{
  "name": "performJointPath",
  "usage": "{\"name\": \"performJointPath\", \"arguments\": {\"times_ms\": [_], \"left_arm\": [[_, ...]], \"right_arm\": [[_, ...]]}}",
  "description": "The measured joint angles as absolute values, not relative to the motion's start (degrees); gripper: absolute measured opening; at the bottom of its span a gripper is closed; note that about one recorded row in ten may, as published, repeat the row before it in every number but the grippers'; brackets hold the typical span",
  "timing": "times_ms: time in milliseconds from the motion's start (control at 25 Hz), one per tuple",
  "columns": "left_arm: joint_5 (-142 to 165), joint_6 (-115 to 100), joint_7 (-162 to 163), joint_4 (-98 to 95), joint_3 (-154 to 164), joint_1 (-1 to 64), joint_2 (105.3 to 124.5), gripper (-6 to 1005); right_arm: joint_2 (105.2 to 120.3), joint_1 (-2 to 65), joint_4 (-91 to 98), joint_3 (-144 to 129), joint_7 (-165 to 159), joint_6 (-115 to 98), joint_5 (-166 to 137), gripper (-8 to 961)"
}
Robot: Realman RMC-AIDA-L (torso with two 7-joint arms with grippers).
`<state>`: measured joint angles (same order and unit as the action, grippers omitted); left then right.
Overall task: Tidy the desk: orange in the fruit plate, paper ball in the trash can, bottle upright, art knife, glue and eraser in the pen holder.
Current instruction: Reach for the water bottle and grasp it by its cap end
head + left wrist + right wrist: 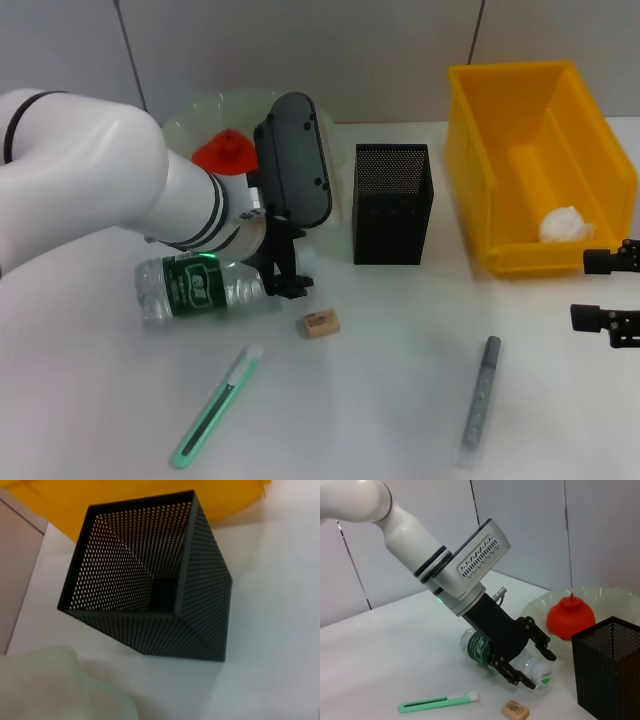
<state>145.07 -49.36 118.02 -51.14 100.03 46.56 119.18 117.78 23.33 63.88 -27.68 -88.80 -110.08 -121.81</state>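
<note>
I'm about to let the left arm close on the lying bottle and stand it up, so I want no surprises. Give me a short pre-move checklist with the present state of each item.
1. Left gripper open, fingers on either side of the bottle: ok.
2. Bottle lying on its side on the table, not yet upright: ok as the start state.
3. Eraser apart from the bottle: ok, though close to the gripper.
4. Art knife out of the way, nearer the robot: ok.
5. Pen holder upright, apart from the bottle: ok.
6. Right gripper parked at the right edge, beside the trash can: ok.
</note>
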Motion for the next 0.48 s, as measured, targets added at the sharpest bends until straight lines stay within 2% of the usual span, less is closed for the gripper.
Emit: {"name": "performJointPath", "arguments": {"times_ms": [480], "left_arm": [[145.3,-49.7,117.9,-48.1,101.5,48.7,119.18,572]], "right_arm": [[117.86,23.9,63.8,-27.7,-89.2,-109.1,-122.2,777]]}}
